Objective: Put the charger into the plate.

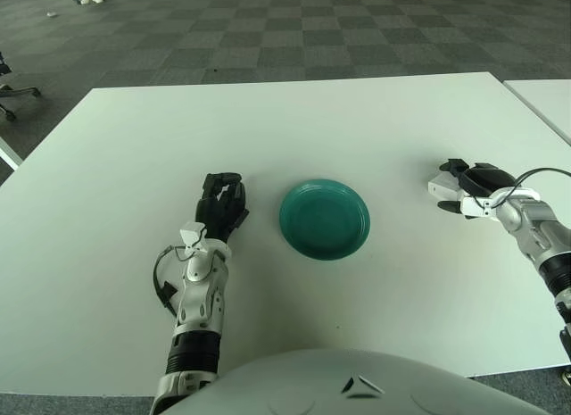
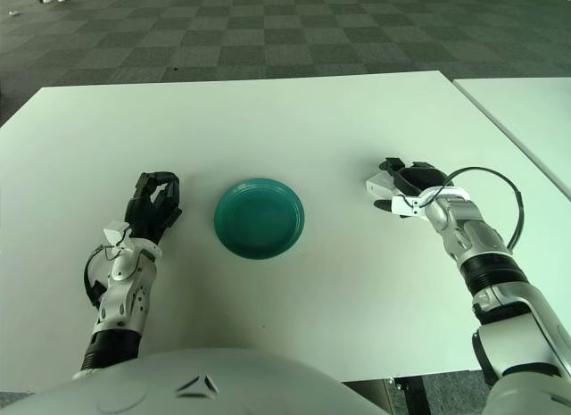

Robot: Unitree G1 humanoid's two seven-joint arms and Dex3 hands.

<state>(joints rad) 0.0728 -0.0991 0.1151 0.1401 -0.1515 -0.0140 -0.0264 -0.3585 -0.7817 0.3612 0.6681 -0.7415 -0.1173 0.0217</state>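
Teal plate (image 2: 259, 219), left hand nearer

One plate (image 1: 324, 219), one charger (image 2: 381, 189), two tables (image 1: 375, 129)

The plate (image 1: 324, 219) sits on the desk (image 1: 285, 129), near its centre. The left hand (image 1: 220, 203) lies just left of it; the right hand (image 1: 464, 189) is well apart to its right.
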